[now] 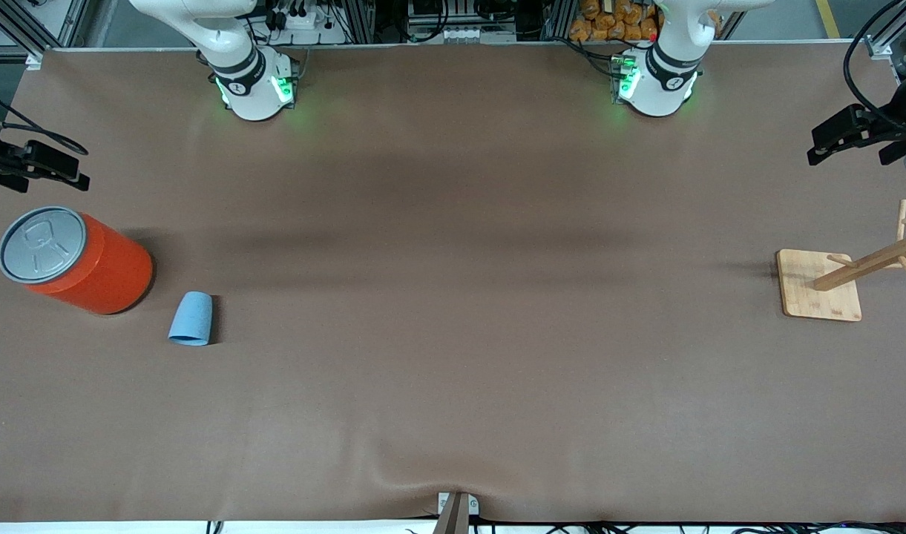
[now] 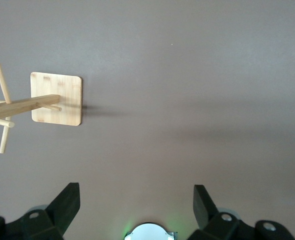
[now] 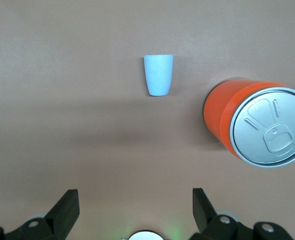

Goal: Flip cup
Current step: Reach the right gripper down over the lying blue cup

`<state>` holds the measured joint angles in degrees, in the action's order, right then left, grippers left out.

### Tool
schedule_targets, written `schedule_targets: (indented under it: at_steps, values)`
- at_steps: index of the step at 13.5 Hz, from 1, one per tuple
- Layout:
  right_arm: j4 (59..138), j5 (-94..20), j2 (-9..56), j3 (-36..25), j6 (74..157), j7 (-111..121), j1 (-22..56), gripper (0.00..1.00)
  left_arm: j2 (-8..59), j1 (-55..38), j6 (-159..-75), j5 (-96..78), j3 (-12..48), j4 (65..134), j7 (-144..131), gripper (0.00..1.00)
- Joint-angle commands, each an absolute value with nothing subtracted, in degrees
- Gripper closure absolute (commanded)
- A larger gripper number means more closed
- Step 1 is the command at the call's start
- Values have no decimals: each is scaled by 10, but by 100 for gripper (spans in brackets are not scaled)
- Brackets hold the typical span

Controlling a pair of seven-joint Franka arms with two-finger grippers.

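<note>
The small light-blue cup (image 1: 191, 319) lies on its side on the brown table toward the right arm's end, its wider rim pointing toward the front camera. It also shows in the right wrist view (image 3: 158, 75). My right gripper (image 3: 135, 202) is open and empty, high over the table and well apart from the cup. My left gripper (image 2: 136, 200) is open and empty, high over bare table toward the left arm's end. Both grippers show in the front view.
A large orange can (image 1: 89, 263) with a grey pull-tab lid sits beside the cup, nearer the table's end; it also shows in the right wrist view (image 3: 227, 117). A wooden peg rack on a square base (image 1: 820, 285) stands at the left arm's end.
</note>
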<state>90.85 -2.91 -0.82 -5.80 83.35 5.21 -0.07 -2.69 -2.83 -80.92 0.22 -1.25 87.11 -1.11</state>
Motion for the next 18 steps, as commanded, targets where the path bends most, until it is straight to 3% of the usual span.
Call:
schedule_targets:
  at_steps: [1, 8, 11, 18]
  values:
    - [899, -17, -4, -55, 824, 53, -4, 0, -27, -23, -811, -10, -11, 866, -7, 0]
    - [910, -15, 11, -56, 838, 52, -5, 0, -21, -24, -810, -8, -11, 866, -9, 0]
    - [939, -16, 36, -56, 895, 53, -7, 0, -21, -20, -810, -8, -11, 866, -4, 0]
    - [947, -18, 167, -55, 1015, 52, -16, 0, -21, -21, -809, -8, -11, 867, -4, 0]
